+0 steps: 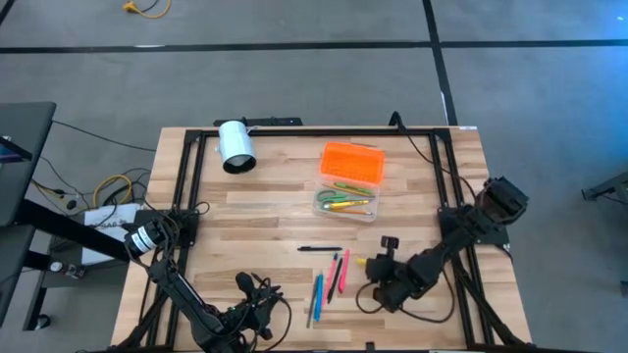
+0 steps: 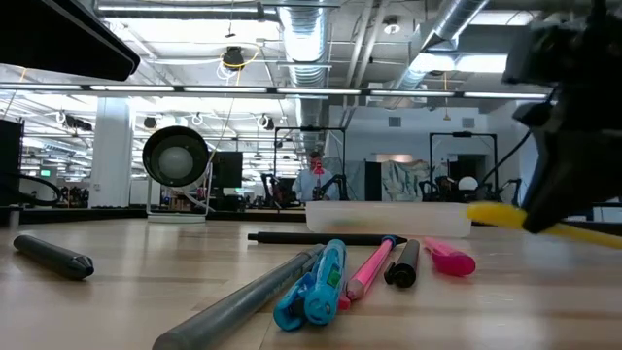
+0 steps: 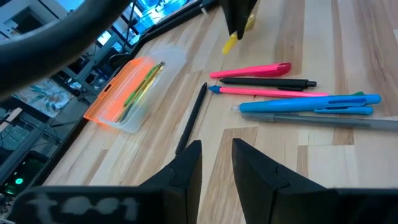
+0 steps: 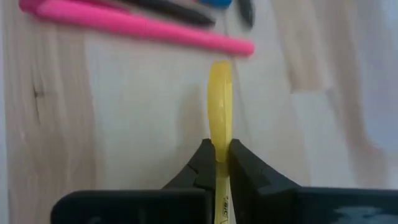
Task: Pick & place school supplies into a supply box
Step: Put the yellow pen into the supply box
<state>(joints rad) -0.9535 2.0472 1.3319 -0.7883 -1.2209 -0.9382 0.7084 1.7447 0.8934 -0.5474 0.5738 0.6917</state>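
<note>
The supply box (image 1: 348, 184) lies open at the table's middle: its orange lid (image 1: 353, 162) is on the far side, and its clear body (image 1: 345, 204) holds a few supplies. Several pens (image 1: 329, 277) and a black pen (image 1: 319, 249) lie loose on the wood near the front. My right gripper (image 1: 376, 263) is just right of them, shut on a yellow marker (image 4: 219, 99). My left gripper (image 1: 245, 284) is low at the front left, a little open and empty. It points at the pens (image 3: 298, 102). My right gripper pinches the yellow marker's barrel (image 4: 219, 155) between its two fingers. The marker lies along the fingers, and its free end sticks out ahead of the fingertips (image 2: 496, 214). It is held close to level, slightly tilted, and looks clear of the table.
A white cylinder (image 1: 235, 147) lies at the far left of the table. Black frame rails (image 1: 186, 176) run along both sides of the table. There is bare wood between the loose pens and the box. A person (image 2: 313, 180) stands far off in the room.
</note>
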